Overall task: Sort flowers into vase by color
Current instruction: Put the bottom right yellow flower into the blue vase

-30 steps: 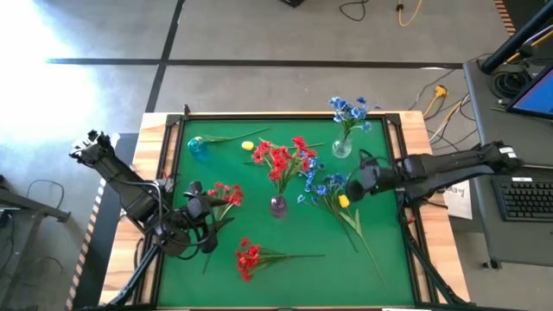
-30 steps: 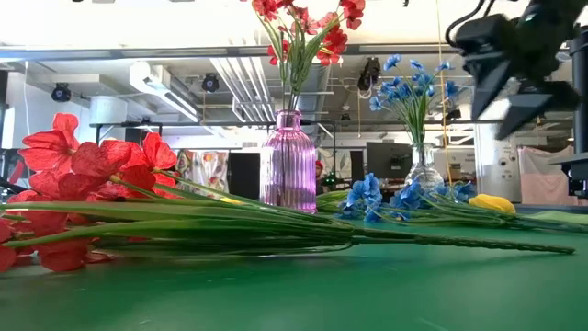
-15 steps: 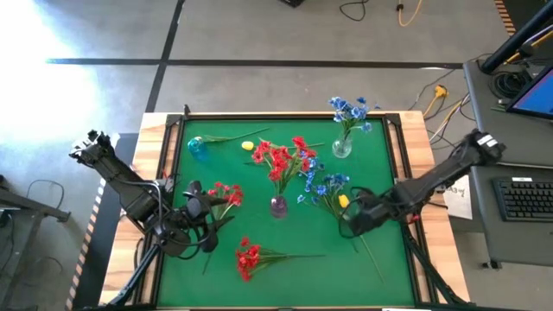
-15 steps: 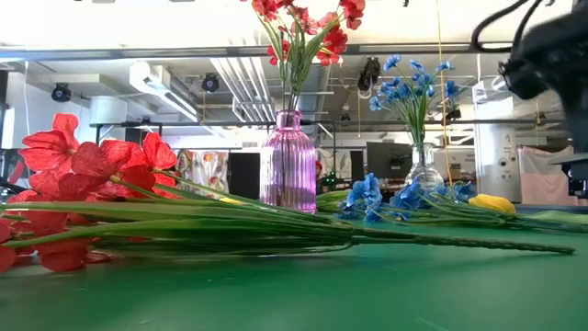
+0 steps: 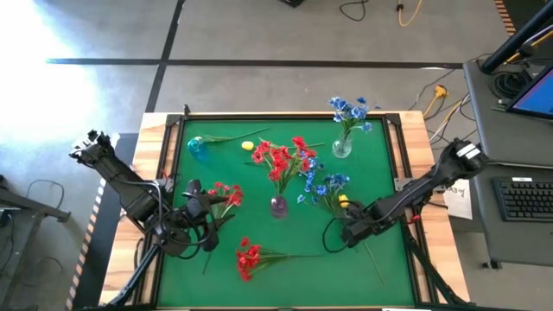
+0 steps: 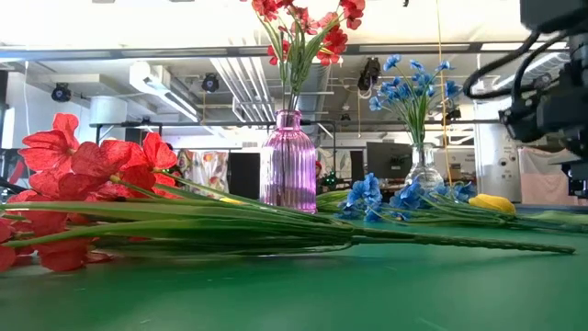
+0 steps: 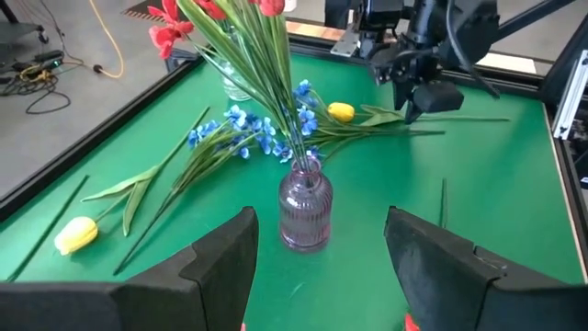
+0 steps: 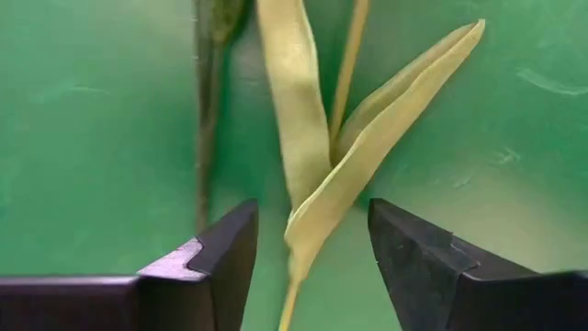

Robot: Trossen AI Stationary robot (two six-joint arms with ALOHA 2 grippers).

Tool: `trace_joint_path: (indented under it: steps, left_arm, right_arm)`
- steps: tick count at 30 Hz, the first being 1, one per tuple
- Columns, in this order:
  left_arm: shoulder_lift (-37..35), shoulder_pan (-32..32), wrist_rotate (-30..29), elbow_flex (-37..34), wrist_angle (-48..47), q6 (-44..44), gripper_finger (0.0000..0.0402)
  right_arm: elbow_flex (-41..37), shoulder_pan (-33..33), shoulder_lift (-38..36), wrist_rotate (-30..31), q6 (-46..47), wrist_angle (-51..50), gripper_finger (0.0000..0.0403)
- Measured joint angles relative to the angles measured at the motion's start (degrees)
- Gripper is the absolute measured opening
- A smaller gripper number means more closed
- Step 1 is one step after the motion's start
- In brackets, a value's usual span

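R gripper (image 8: pixel 310 241) astride slender yellow-green leaves (image 8: pixel 323 147)

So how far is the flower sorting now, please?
Done: red flowers stand in the purple vase and blue ones in the clear vase. In hand: the open right claw is low over a yellow tulip's stem. Left: that tulip, another yellow tulip, loose blue flowers, two red sprigs. The left claw waits, open.
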Motion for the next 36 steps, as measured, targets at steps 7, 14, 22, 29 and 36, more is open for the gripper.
trace_joint_path:
  steps: [7, 14, 22, 29, 36]
  left_arm:
    - [0.00, 0.00, -0.02, 0.00, -0.04, 0.47, 0.0224]
    - [0.00, 0.00, -0.02, 0.00, -0.04, 2.52, 0.0224]
    - [0.00, 0.00, -0.02, 0.02, 1.22, 3.52, 0.0224]
    - [0.00, -0.02, 2.78, 0.04, 7.97, 11.82, 0.0224]
    - [0.36, -0.07, 8.78, 0.04, 15.48, 22.18, 0.0224]
  right_arm:
    - [0.21, 0.00, 2.01, 0.65, -0.06, 0.66, 0.0119]
    - [0.10, 0.03, 1.66, 2.12, -0.16, 0.89, 0.0020]
    - [1.63, 0.00, 1.76, 3.25, -0.34, -1.97, 0.0014]
    - [7.79, 0.68, -0.61, 3.02, -0.92, -17.78, 0.0013]
    - [13.62, 3.61, -6.04, 3.51, -0.76, -25.61, 0.0013]
